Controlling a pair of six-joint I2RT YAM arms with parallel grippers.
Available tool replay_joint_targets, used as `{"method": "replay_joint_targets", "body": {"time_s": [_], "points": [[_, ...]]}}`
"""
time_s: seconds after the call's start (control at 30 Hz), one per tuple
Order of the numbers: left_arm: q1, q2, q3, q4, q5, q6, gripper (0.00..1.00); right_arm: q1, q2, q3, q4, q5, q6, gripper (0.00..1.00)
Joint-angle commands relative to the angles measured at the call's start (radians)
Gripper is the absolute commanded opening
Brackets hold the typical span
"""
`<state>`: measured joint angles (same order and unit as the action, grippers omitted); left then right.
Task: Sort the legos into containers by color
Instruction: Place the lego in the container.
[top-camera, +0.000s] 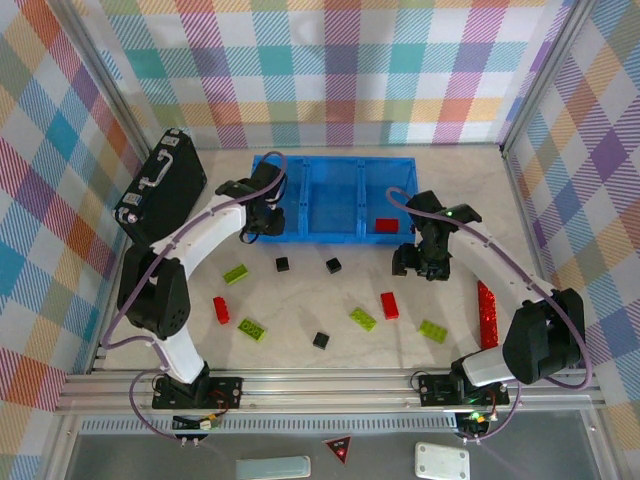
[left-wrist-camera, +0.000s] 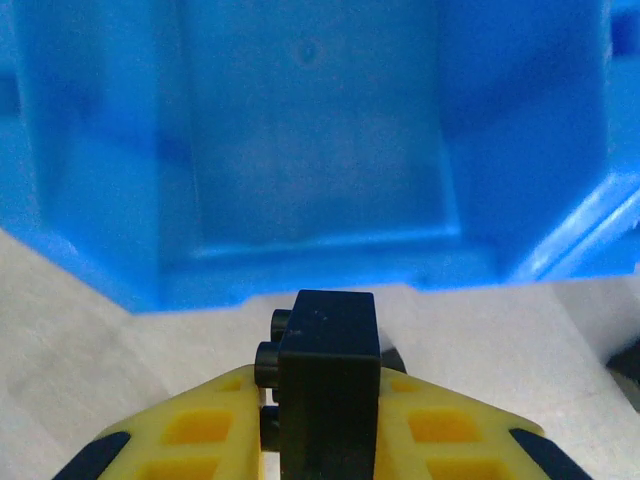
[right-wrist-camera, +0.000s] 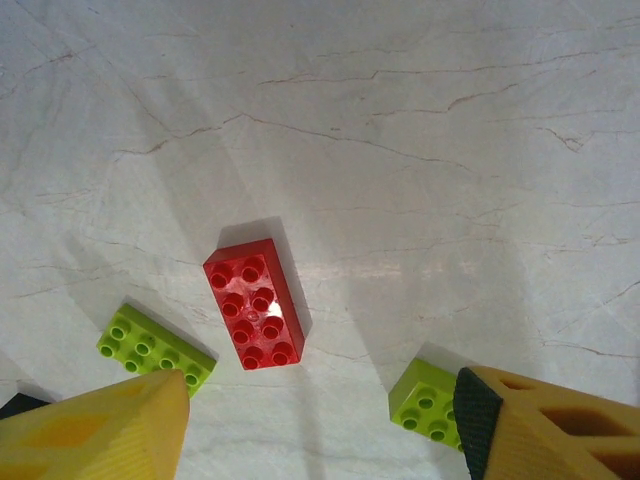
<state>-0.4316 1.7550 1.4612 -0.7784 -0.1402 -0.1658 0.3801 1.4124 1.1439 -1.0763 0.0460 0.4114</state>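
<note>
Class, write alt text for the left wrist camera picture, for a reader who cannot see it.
The left gripper, with yellow fingers, is shut on a black lego whose studs face left. Just beyond it the blue tray rests on the pale table, with one compartment open toward the camera.

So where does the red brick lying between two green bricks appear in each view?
Top external: the red brick lies on the table, right of centre, toward the near edge.
Right wrist: left of centre, studs up.
Shared landmark: the green brick just left of it.
</note>
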Motion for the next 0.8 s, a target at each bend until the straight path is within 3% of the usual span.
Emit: {"method": "replay_joint_targets", "body": {"time_s": [0.0,0.47,0.77], "points": [[0.018,0.041,0.071,0.004,0.003,0.044,0.25,0.004,-0.029,-0.006,-0.041,0.014,0.015,0.72],[0.082,0.253,0.330,-0.021,0.021,0.104,0.24,0.003,-0.051,0.017,-0.074,0.016,-0.006,0.72],[0.109,0.357,0.403,-0.009,0.053,0.120,0.23,0.003,-0.041,0.028,-0.083,0.015,-0.001,0.72]]}}
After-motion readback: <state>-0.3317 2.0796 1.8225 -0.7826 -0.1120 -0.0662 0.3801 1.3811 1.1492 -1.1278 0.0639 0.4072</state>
